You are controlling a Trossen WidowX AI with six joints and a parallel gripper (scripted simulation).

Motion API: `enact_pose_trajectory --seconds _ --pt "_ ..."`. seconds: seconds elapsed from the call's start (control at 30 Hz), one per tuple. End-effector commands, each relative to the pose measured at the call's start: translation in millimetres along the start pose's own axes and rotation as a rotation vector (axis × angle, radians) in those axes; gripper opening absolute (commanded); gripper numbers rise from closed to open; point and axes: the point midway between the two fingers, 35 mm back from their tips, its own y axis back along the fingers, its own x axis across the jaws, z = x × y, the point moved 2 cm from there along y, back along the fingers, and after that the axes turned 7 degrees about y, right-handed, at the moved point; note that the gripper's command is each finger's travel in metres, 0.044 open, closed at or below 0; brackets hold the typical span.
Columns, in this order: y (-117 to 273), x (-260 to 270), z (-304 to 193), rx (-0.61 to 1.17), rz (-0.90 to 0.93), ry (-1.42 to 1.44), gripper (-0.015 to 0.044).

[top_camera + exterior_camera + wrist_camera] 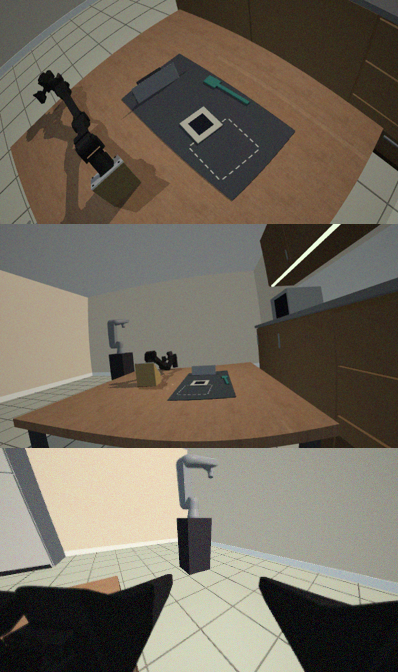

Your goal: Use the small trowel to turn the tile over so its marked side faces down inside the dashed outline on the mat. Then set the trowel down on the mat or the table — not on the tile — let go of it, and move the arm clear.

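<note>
The cream tile (201, 124) (199, 382) lies flat on the dark mat (267, 134) (224, 393) with its dark square mark facing up. It covers the middle of one side of the dashed outline (220, 179), and much of the tile is outside it. The green trowel (233, 93) (226, 379) lies flat near the mat's long far edge in the top view, apart from the tile, with its handle pointing toward the outline's end of the mat. My gripper (214, 580) is open and empty. It is held up away from the mat, and the wrist view shows floor and wall between its fingers.
A tilted grey panel (157, 82) (203, 370) stands at the mat's end away from the outline. The arm's base sits on a yellowish block (118, 186) (145, 375) beside the mat. Another robot arm (111, 334) (182, 488) stands on a dark pedestal (118, 365) (192, 545) beyond the table.
</note>
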Motion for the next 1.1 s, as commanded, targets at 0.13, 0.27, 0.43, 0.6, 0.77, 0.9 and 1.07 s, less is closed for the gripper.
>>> enact_pose_trajectory --seconds 0.13,0.27,0.43,0.6,0.77,0.9,1.07 --pt "-5 6 17 -0.033 0.011 -0.054 0.0269" --pt "-19 13 56 -0.116 0.005 -0.048 0.0164" --pt "-32 24 110 -0.237 -0.013 -0.022 0.01" --pt "-37 34 165 -0.362 -0.034 -0.005 0.01" --pt "-34 47 215 -0.491 -0.031 -0.017 0.01" --pt "-27 54 258 -0.6 -0.05 -0.017 0.01" --pt "-15 55 293 -0.706 -0.096 -0.038 0.01"
